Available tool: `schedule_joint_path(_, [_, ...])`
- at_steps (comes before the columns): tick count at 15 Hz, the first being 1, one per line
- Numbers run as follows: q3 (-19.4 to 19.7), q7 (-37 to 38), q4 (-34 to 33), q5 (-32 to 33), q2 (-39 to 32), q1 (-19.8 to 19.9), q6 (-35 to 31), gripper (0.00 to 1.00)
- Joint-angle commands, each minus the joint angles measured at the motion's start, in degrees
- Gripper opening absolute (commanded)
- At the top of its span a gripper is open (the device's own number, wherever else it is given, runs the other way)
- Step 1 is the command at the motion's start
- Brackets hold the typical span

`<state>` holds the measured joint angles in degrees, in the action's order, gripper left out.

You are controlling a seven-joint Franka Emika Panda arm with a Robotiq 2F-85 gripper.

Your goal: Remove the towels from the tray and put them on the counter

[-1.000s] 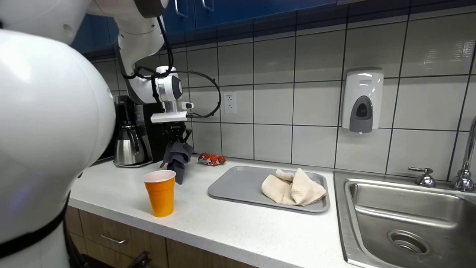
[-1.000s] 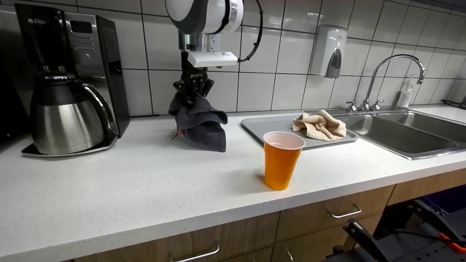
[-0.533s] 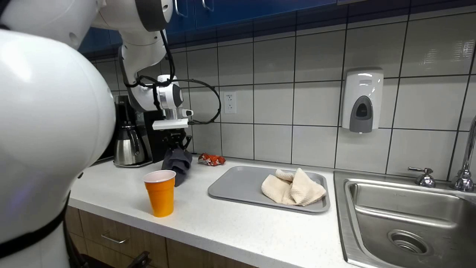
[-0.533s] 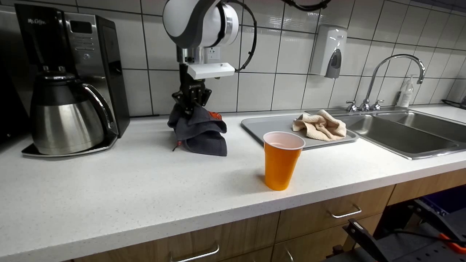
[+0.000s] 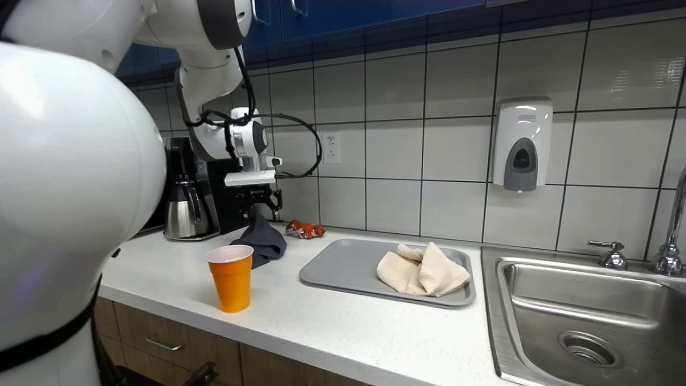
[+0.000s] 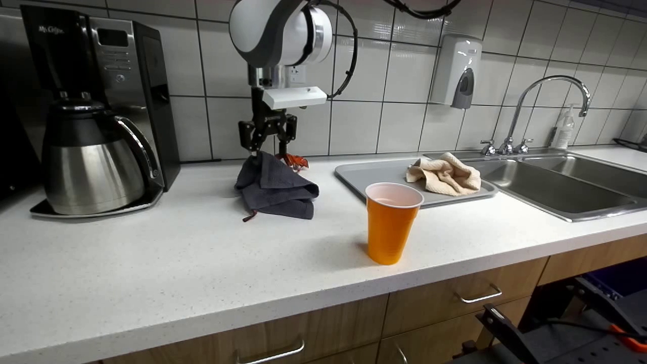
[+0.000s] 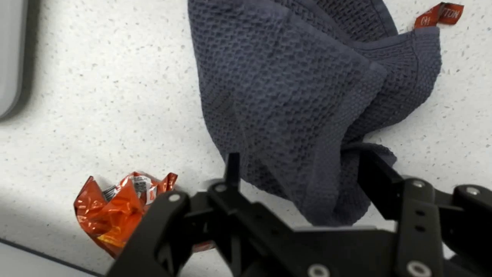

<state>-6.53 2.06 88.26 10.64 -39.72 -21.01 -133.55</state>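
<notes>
Gray tray (image 5: 343, 262) holding cream towel (image 5: 420, 272), upright orange cup (image 6: 390, 230), jaws spread (contact unclear) at dark towel (image 6: 277, 188) on white table (image 6: 172, 273), tiled wall (image 5: 396, 83).

- Here's the tiled wall (image 5: 396, 150), pale and dark-grouted, running across both exterior views!
- Up top, blue cabinets (image 5: 343, 15)!
- Down low, wood-grain drawers (image 6: 349, 318)!
- White outlet (image 5: 332, 148) on the wall!
- And light glints (image 5: 674, 71), bright on the glossy surface!
</notes>
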Motion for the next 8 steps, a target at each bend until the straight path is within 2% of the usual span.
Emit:
schedule_joint_path(1, [0.3,-0.4,-0.8,0.3,0.8,1.0,1.1,1.0])
schedule_joint_path(8, [1.7,0.4,-0.3,-1.4,2.1,4.9,0.8,1.0])
